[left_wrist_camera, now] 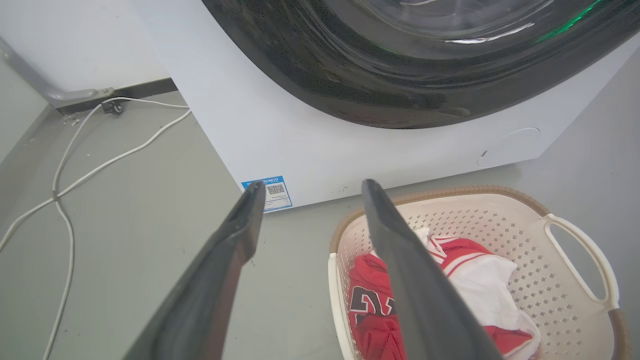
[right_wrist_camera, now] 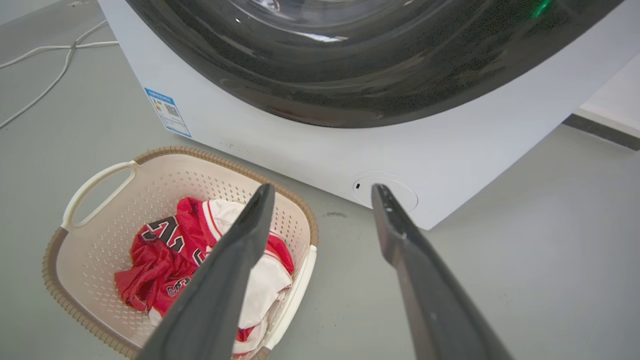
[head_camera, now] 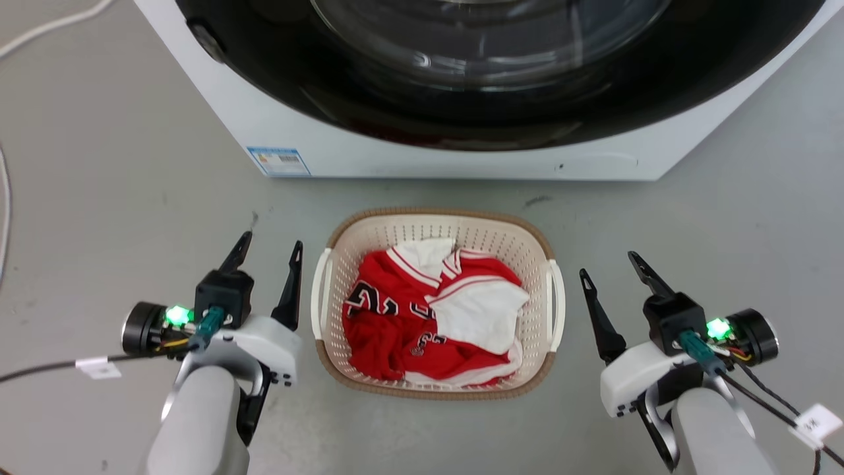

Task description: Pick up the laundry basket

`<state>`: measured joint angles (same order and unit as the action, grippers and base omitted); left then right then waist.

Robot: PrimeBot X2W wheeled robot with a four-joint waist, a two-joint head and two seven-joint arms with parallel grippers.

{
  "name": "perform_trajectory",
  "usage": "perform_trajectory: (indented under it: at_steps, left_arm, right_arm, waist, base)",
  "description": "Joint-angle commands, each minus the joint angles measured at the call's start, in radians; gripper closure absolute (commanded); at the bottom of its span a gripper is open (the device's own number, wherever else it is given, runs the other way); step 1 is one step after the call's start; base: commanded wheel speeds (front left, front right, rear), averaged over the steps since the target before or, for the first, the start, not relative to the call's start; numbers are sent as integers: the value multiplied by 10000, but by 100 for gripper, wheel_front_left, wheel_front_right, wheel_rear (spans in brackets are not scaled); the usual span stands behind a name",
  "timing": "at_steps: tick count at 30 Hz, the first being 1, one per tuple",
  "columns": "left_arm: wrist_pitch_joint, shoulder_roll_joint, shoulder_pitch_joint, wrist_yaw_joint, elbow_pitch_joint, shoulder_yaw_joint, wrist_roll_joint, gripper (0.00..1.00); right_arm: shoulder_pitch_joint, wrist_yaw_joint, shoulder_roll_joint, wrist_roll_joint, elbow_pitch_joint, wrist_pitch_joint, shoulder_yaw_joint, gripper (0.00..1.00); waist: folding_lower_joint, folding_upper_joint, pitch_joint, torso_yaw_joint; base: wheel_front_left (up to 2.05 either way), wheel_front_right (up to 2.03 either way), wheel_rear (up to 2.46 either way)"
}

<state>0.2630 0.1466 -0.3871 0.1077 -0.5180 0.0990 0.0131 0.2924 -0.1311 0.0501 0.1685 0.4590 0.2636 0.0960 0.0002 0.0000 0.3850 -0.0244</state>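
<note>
The laundry basket sits on the grey floor just in front of the washing machine, cream-white and perforated with a brown rim and white side handles. A red and white jersey lies crumpled inside. My left gripper hovers open just left of the basket's left handle, holding nothing. On the other side my right gripper stands open a little right of the right handle. The basket appears lower right in the left wrist view, and the basket lower left in the right wrist view.
The white washing machine with its dark round door stands close behind the basket. White cables trail over the floor to the left, near a wall edge. Bare grey floor lies on both sides of the basket.
</note>
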Motion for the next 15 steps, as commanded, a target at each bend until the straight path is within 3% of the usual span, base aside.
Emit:
perform_trajectory:
  at_steps: [1, 15]
  left_arm:
    - [27, 56, -378, 48, -247, 82, 15, 0]
    - [27, 415, -1998, 172, -2460, 501, 101, 0]
  right_arm:
    - [390, 7, 2, 94, 326, 19, 29, 0]
    - [2170, 7, -1, 163, 2808, 18, 541, 0]
  waist:
    - [-2, 0, 599, -119]
    - [-2, 0, 2344, -307]
  base:
    - [0, 0, 0]
    - [0, 0, 0]
